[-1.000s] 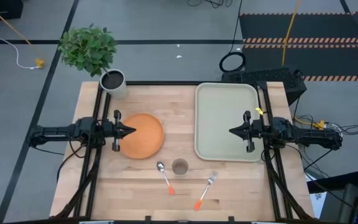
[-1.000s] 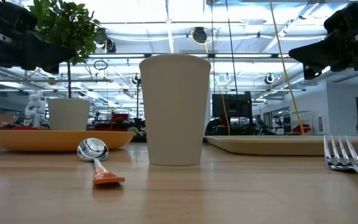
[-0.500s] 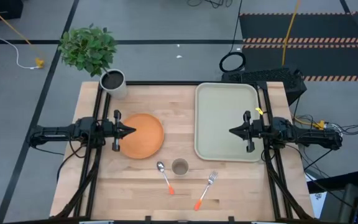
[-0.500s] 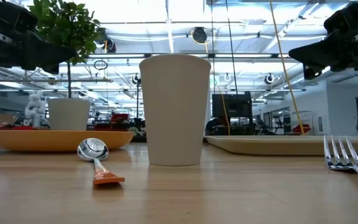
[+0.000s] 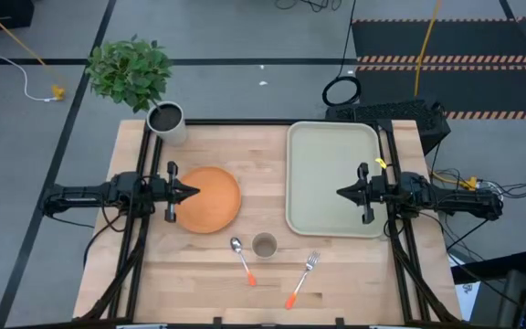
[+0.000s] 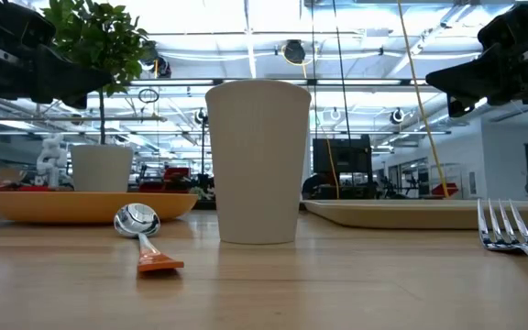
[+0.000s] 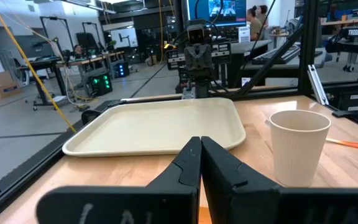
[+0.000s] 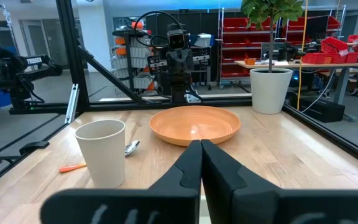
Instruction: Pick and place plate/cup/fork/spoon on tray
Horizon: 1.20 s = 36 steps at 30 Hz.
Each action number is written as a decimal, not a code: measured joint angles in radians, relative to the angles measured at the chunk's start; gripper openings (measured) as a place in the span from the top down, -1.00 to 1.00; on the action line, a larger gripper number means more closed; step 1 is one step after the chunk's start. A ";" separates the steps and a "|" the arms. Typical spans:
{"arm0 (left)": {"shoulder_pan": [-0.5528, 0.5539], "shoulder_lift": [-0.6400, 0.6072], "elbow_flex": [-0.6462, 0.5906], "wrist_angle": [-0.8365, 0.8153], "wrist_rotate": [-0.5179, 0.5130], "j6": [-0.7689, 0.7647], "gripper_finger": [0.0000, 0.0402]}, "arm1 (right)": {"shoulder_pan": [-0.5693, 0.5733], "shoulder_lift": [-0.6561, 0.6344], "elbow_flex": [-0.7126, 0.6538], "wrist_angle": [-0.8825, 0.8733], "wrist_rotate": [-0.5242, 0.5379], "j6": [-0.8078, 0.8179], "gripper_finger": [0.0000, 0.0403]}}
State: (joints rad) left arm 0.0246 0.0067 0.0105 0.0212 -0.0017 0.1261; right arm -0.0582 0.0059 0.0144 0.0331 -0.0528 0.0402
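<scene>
While tray (image 5: 331, 174) bare, cup (image 5: 264, 245) stands on table (image 5: 245, 146).

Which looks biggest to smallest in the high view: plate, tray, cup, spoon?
1. tray
2. plate
3. spoon, longer than the cup is wide, though slimmer, so unsure
4. cup

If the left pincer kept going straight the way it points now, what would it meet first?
The right pincer: the shut left pincer already hovers over the plate's near edge, pointing across it toward the tray. It is well above the plate and tray, so it would pass over.
</scene>
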 joint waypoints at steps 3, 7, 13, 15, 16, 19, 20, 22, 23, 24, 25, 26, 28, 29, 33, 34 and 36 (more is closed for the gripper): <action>0.000 0.000 0.000 0.000 0.000 0.000 0.93 | 0.000 0.000 0.000 0.000 0.000 0.000 1.00; 0.000 0.000 0.000 0.000 0.000 0.000 0.93 | 0.000 0.000 0.000 0.000 0.000 0.000 1.00; 0.000 0.000 0.000 0.000 0.000 0.000 0.93 | 0.000 0.000 0.000 0.000 0.000 0.000 1.00; 0.000 0.000 0.000 0.000 0.000 0.000 0.93 | 0.000 0.000 0.000 0.000 0.000 0.000 1.00; 0.000 0.000 0.000 0.000 0.000 0.000 0.93 | 0.000 0.000 0.000 0.000 0.000 0.000 1.00; 0.000 0.000 0.000 0.000 0.000 0.000 0.93 | 0.000 0.000 0.000 0.000 0.000 0.000 1.00; 0.000 0.000 0.000 0.000 0.000 0.000 0.93 | 0.000 0.000 0.000 0.000 0.000 0.000 1.00; 0.000 0.000 0.000 0.000 0.000 0.000 0.93 | 0.000 0.000 0.000 0.000 0.000 0.000 1.00; 0.000 0.000 0.000 0.000 0.000 0.000 0.93 | 0.000 0.000 0.000 0.000 0.000 0.000 1.00; 0.000 0.000 0.000 0.000 0.000 0.000 0.93 | 0.000 0.000 0.000 0.000 0.000 0.000 1.00; 0.000 0.000 0.000 0.000 0.000 0.000 0.93 | 0.000 0.000 0.000 0.000 0.000 0.000 1.00; 0.000 0.000 0.000 0.000 0.000 0.000 0.93 | 0.000 0.000 0.000 0.000 0.000 0.000 1.00; 0.000 0.000 0.000 0.000 0.000 -0.002 0.93 | 0.000 0.000 0.000 0.000 0.000 0.000 1.00; 0.000 0.000 0.000 0.001 0.000 -0.009 0.93 | 0.000 0.000 0.000 0.000 0.000 0.000 1.00; 0.000 0.000 0.000 0.007 0.000 -0.086 0.93 | 0.000 0.000 0.000 0.000 0.000 0.000 1.00; 0.000 0.000 0.000 0.010 0.000 -0.109 0.93 | 0.000 0.000 0.000 0.000 0.000 0.000 1.00; 0.000 0.000 0.000 0.013 0.000 -0.174 0.93 | 0.000 0.000 0.000 0.000 0.000 0.000 1.00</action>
State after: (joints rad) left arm 0.0246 0.0063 0.0105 0.0344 -0.0017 -0.0479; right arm -0.0582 0.0059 0.0146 0.0334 -0.0528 0.0402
